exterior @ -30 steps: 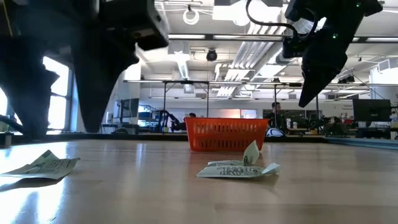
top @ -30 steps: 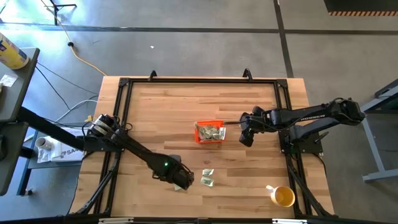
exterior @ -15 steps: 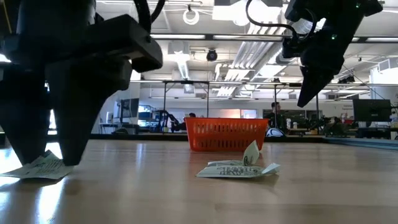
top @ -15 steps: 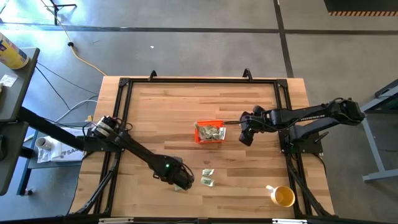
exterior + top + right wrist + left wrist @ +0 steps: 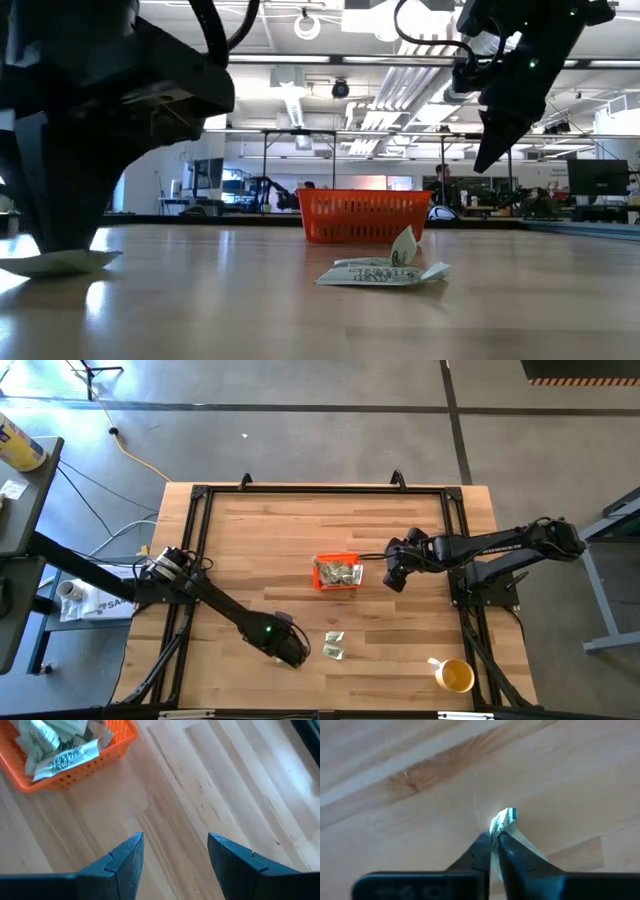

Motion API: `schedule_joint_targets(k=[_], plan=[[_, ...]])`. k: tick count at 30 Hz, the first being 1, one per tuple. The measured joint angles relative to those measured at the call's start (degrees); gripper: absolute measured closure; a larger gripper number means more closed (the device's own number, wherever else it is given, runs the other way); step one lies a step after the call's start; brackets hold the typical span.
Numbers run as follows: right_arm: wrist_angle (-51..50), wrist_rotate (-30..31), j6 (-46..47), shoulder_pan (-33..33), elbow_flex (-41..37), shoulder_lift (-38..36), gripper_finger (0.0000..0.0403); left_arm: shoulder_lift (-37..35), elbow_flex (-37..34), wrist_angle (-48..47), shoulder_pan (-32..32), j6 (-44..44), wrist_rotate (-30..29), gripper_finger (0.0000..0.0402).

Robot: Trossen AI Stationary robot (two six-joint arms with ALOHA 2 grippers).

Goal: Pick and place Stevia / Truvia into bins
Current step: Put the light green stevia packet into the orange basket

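Stevia packet (image 5: 504, 818) pinched thin between tips of left gripper (image 5: 494, 841), edge only caught, packet flat on table (image 5: 260, 540).
Risk judged: packet slipped or torn on lift, shallow grip being cause.
Orange bin (image 5: 336, 572) well beyond gripper, part filled.
Right gripper (image 5: 175, 851) spread, empty, held just beside bin.

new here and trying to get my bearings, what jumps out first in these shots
The orange bin at the table's middle, already holding several packets, catches the eye first. Near the front edge, the left tool is pinched shut on a single packet lying on the wood, with two loose packets just beside it. The right tool hangs open above the table to the right of the bin.
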Motion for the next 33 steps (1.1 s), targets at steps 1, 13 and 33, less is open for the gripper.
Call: schedule_joint_targets(k=[1,13,33], plan=[[0.0,0.3,-0.1,0.0,0.0,-0.2,0.0192,0.0,0.0,-0.2,0.3,0.7,-0.9,0.0348],[-0.8,10.6,1.7,0.5,0.1,-10.6,0.0192,-6.9,2.0,-11.1,12.7,22.0,-14.7,0.0363],[-11.6,6.7,9.4,-0.8,0.1,-13.8,0.0192,-3.9,9.0,10.9,30.6,57.6,-14.9,0.036]])
